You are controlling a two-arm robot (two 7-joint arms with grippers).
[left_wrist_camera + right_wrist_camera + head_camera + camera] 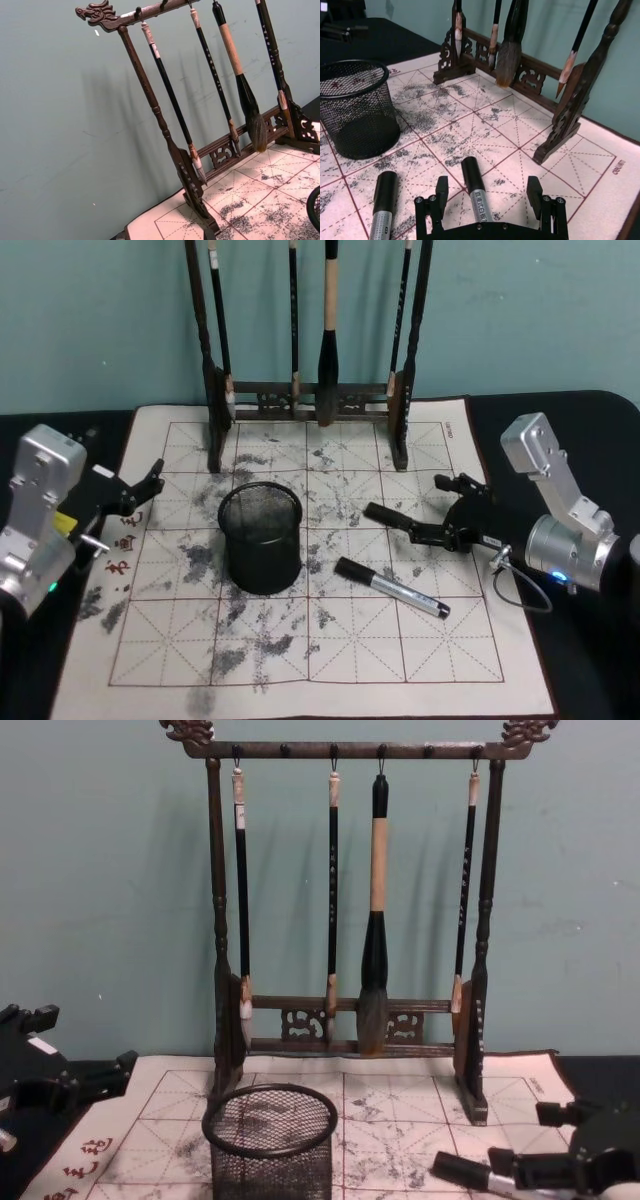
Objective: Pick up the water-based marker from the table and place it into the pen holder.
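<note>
Two markers are on the ink-stained grid mat [400, 660], which covers the black counter [590, 410]. The water-based marker [472, 185] is at roughly 3 o'clock from the pen holder [262, 560], well apart from it, with its black cap end towards the holder. The right gripper [487, 194] is low over this marker. Its jaws are spread wide and stand one on each side of the barrel, and in the right wrist view a clear gap shows on both sides, so neither finger touches it. The marker appears to rest on the mat, though this is not certain.

The second marker [392, 590] lies flat on the mat at about 4 o'clock from the pen holder and nearer to the robot. Nothing is touching it.

The pen holder stands upright near the mat's centre. The brush rack [310, 392] stands at 12 o'clock from it, along the mat's far edge, with four brushes hanging.

The left gripper [145, 490] is at about 9 o'clock from the holder, at the mat's left edge. It is open.
</note>
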